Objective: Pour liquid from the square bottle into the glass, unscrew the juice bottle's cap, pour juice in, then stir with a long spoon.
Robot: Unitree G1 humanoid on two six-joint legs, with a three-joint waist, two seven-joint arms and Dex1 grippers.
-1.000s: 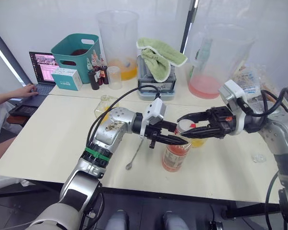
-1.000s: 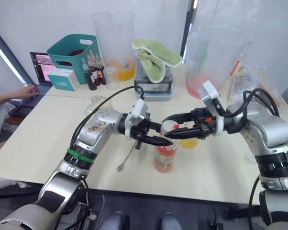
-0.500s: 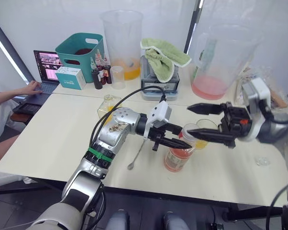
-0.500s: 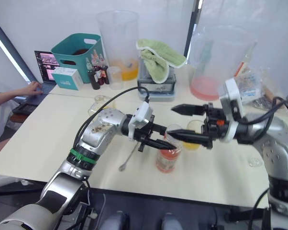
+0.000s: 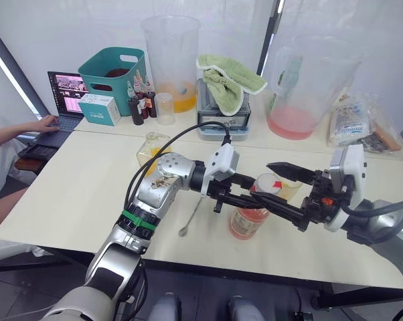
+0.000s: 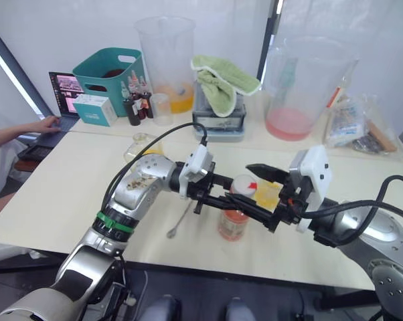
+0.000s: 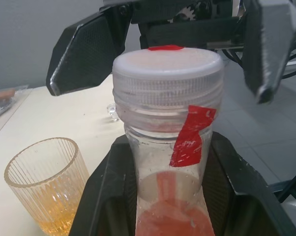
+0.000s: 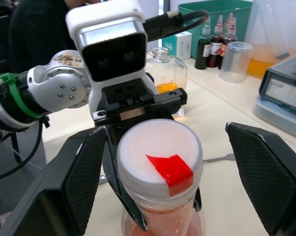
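1. Head views: my left gripper clasps the juice bottle at its neck, upright on the table. My right gripper has its fingers spread either side of the cap. The spoon lies left of the bottle.
2. Left wrist view: my fingers pinch the neck; the glass holds amber liquid, so the first pour looks done.
3. Right wrist view: the cap sits between my parted fingers, untouched. Unscrewing is the step; next I should close on it and twist.
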